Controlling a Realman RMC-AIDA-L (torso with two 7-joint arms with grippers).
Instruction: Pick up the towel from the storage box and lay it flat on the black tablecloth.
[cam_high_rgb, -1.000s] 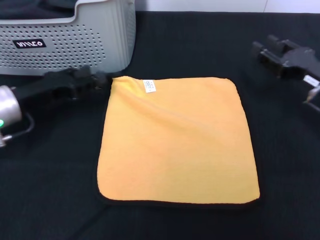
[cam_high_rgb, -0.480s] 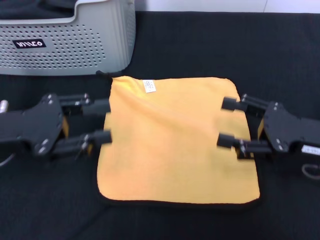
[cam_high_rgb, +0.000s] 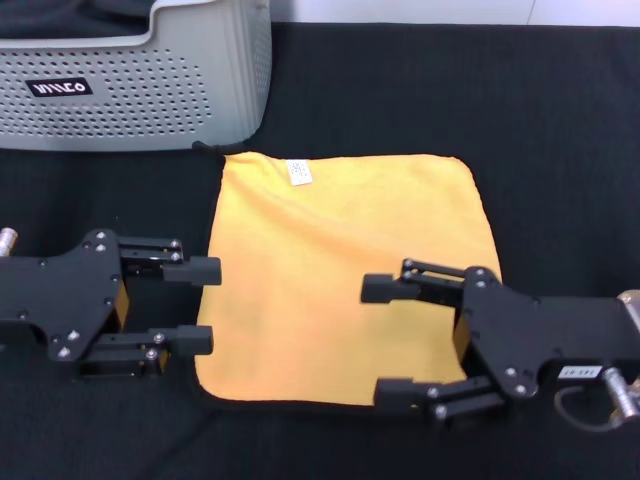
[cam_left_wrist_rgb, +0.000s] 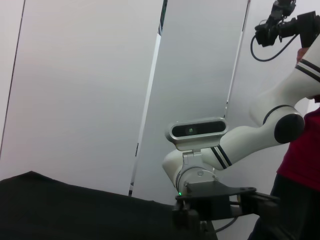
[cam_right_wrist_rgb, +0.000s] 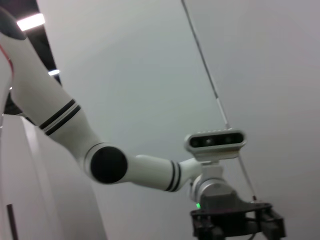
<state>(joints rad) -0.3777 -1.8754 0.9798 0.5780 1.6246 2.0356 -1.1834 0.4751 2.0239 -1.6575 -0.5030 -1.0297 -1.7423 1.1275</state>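
Black tablecloth bears towel, corner hidden, seemingly flat.

right arm, right claw, black tablecloth

Head camera sits high on the robot, facing forward and steeply down at the black tablecloth; close enough that both grippers reach in from the sides of its view.

Left wrist camera faces sideways across the table, close to cloth level, toward pale wall panels. It catches the right arm farther off.

Right wrist camera faces back the opposite way and tilts upward. It catches the left arm.

Each wrist view shows the other arm; the head view shows both.
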